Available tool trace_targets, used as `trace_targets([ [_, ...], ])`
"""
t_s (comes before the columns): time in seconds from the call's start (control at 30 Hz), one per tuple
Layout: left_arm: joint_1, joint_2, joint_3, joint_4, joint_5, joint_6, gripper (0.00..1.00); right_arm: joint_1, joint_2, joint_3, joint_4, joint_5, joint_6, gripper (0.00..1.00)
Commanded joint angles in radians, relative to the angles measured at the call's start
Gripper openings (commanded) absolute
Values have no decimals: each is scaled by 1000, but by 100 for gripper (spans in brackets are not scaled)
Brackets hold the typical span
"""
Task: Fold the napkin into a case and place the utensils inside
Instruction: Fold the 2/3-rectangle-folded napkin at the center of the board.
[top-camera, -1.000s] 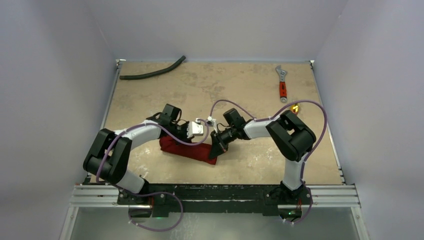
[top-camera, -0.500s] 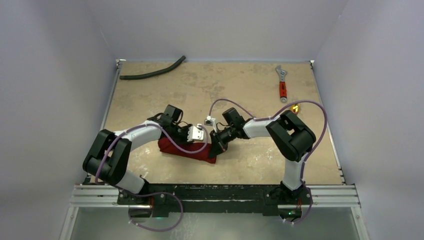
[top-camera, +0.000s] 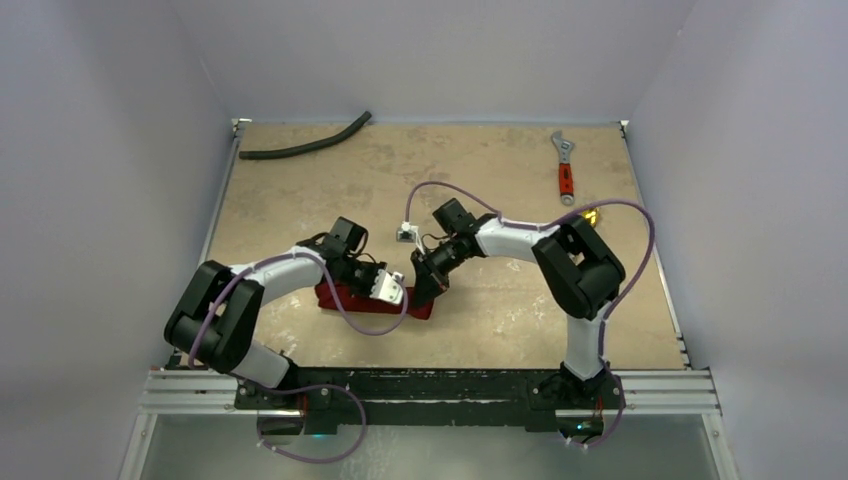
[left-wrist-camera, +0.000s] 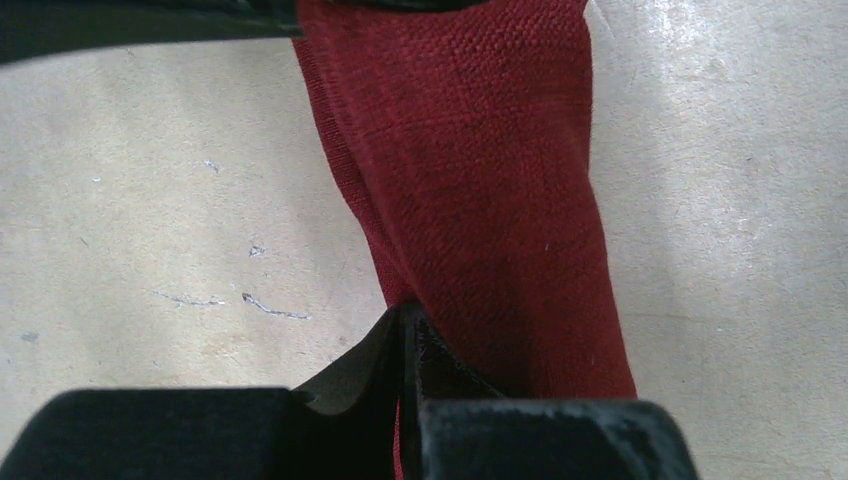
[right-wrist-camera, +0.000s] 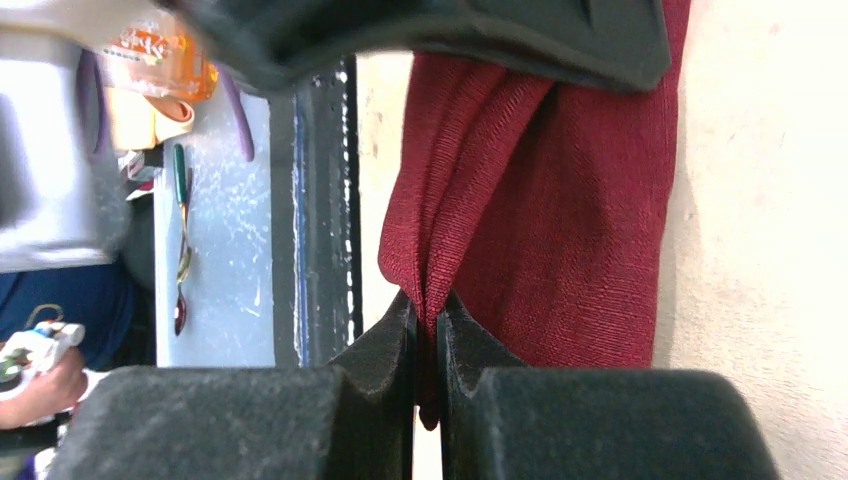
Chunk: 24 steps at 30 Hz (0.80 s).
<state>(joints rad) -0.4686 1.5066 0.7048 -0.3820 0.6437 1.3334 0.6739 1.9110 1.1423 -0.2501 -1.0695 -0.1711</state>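
two pinches: the left gripper is clamped on an edge of the napkin, the right gripper nipped on a fold of it. the napkin lies as a narrow strip on the near side of the table, between the arms. carry both ends level and taut so the crease lands straight. from above the arms hide most of the cloth. a gold glint past the right elbow may be the utensils, too small to tell.

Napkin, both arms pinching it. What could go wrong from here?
1. Left fingers and right fingers each pinch only a thin fold of the napkin; a pull may slip it free and undo the fold.
2. From above, both sets of fingers sit close together over the cloth, and the left arm's purple cable loops across it; a clash or snag seems possible.
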Motion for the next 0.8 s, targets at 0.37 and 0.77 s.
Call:
trace_targets([
  [0.37, -10, -268, -53, 116, 35, -55, 3, -9, 158, 24, -156, -24, -105, 7],
  [0.77, -98, -255, -32, -376, 58, 363, 8, -13, 161, 46, -167, -66, -103, 5],
])
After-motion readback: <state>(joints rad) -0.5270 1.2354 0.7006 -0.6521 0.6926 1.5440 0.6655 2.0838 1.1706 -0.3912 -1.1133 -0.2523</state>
